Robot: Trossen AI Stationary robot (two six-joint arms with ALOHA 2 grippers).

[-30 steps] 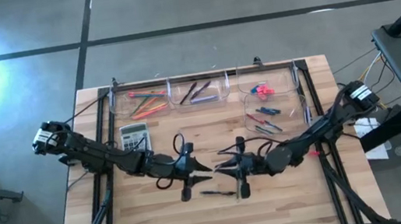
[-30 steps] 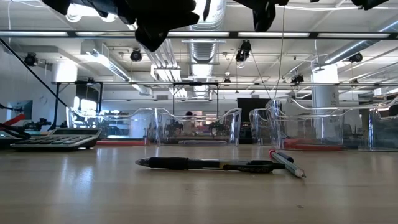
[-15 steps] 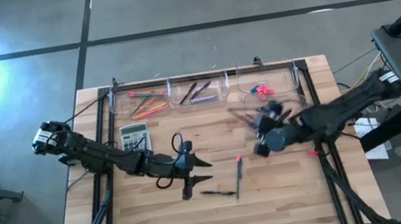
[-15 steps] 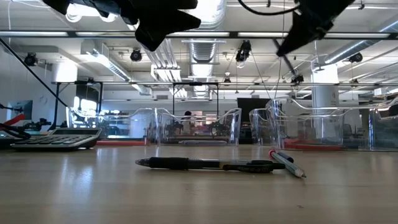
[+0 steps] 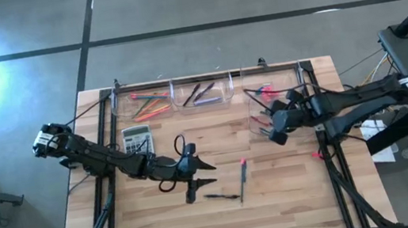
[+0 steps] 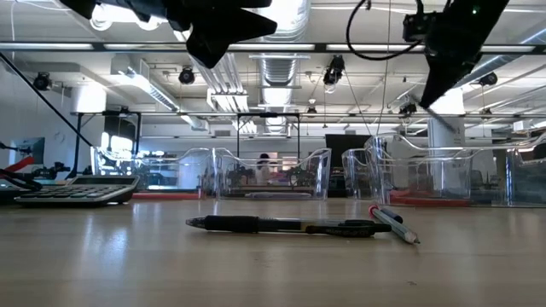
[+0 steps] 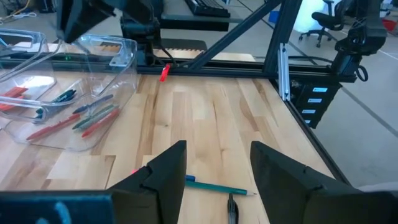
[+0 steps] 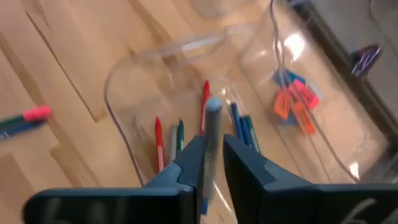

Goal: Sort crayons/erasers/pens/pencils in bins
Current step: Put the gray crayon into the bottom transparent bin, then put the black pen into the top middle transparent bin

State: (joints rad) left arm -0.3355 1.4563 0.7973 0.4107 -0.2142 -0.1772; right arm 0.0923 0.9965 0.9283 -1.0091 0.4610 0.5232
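My right gripper (image 5: 273,127) hangs above the near right bin (image 5: 294,114) and is shut on a slim grey stick, a pen (image 8: 212,115). That bin holds red, green and blue sticks (image 8: 179,134). The far right bin (image 5: 293,79) holds pink erasers (image 8: 295,99); the far left one (image 5: 119,108) holds bright pencils (image 5: 148,103), the middle one (image 5: 227,92) dark pens (image 5: 199,92). My left gripper (image 5: 206,174) hovers open near the table's middle. A black pen (image 5: 220,197) and a green pencil with a pink end (image 5: 242,179) lie flat on the wood. My right gripper pinches the grey pen (image 8: 212,124) between its two fingers (image 8: 186,155), which come from above and point down into the bin. The pen's end sticks out past the fingertips; the pen is lifted clear of bin and table. Which part of it is held, the fingers hide.
A grey calculator (image 5: 136,139) lies at the left, near the pencil bin. A small red piece (image 5: 319,155) lies by the right frame rail. Black frame rails (image 5: 328,144) border the table's left, right and far sides. Bare wood spreads along the near edge.
My right gripper has swung from the table's middle, beside the left gripper, toward the right and far edge, and now hangs over the near right bin. The black pen and green pencil on the table have stayed where they were.
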